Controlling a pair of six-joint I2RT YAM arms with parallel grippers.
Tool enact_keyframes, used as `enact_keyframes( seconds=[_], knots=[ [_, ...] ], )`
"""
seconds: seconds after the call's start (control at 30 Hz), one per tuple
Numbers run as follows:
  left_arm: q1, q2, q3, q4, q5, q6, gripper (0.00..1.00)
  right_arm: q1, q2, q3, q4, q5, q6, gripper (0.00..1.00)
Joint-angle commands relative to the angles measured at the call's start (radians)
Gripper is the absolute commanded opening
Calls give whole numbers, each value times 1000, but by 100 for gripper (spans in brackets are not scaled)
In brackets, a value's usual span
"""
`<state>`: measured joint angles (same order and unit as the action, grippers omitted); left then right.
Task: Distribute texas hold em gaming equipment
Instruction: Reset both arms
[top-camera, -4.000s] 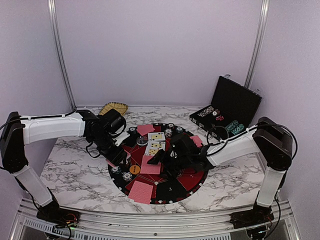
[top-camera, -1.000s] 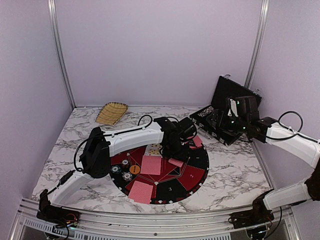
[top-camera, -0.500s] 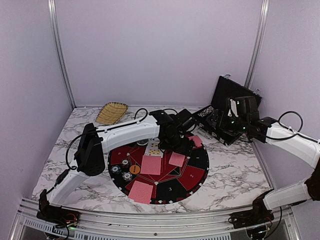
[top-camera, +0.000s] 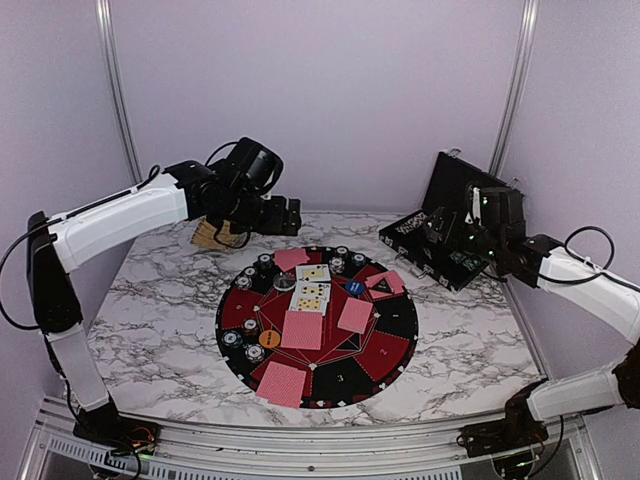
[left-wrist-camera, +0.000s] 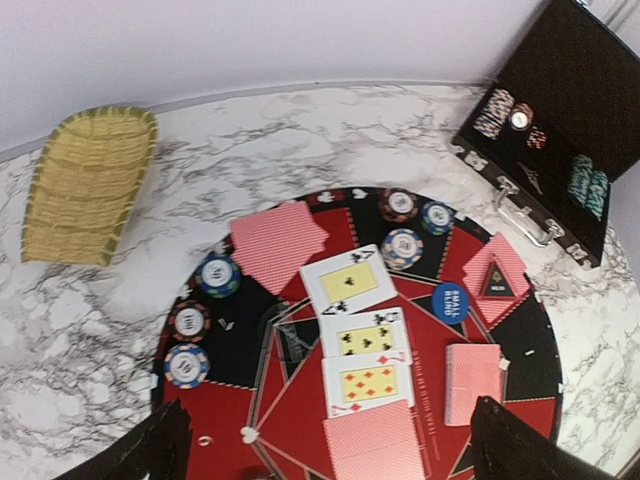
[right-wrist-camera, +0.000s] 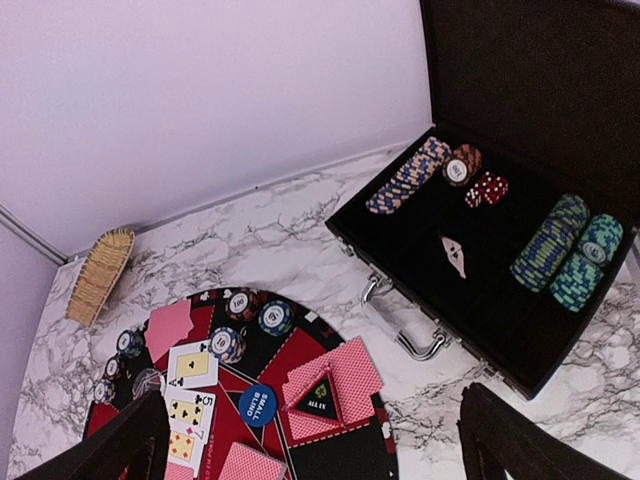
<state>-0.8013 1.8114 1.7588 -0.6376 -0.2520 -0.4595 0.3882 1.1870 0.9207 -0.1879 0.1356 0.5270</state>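
On the round mat (top-camera: 395, 322) lie three face-up cards (left-wrist-camera: 362, 330), several pink-backed card piles (left-wrist-camera: 473, 368) and small chip stacks (left-wrist-camera: 190, 320). A blue disc (left-wrist-camera: 451, 302) sits beside a card pile that carries a black triangle marker (right-wrist-camera: 318, 398). An orange disc (top-camera: 269, 339) lies at the mat's left. My left gripper (top-camera: 285, 218) hangs open and high over the table's back left, holding nothing. My right gripper (top-camera: 440, 235) hovers open and holding nothing beside the black case (right-wrist-camera: 575, 80). Rows of chips (right-wrist-camera: 565, 250) lie in the case.
A woven yellow basket (left-wrist-camera: 88, 183) stands at the back left, partly behind my left arm in the top view. The open case lid (top-camera: 478, 198) rises at the back right. Bare marble (top-camera: 150, 330) flanks the mat on both sides.
My left arm has lifted off the mat's middle and swung back to the far left, its jaws wider. A pink-backed pile stays right of centre. My right gripper has barely moved.
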Motion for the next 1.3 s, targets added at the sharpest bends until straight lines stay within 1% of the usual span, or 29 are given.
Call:
enact_keyframes(
  seconds=[0.0,0.13,0.27,0.37,0.47,0.57,0.73,0.93,1.27],
  knots=[
    [98,-192,-225,170,26,62,99,-9,-41,-2,115,85,-60,98],
    [221,-336,-401,256,97,94,99,-9,-39,15,133,86,-100,98],
    [340,-453,-541,348,181,121,99,-9,-44,15,149,84,-92,98],
    [418,-520,-641,425,261,119,99,-10,-46,23,143,81,-88,98],
    [480,-554,-717,488,348,111,99,-8,-56,25,142,86,-74,98],
    [501,-569,-751,525,370,125,99,-8,-64,23,136,96,-65,98],
    [516,-575,-748,527,420,128,99,-8,-67,27,112,110,-60,98],
    [517,-575,-743,528,433,148,99,-8,-84,25,89,120,-59,99],
    [516,-585,-769,545,457,158,99,-8,-89,20,98,124,-70,98]
  ],
)
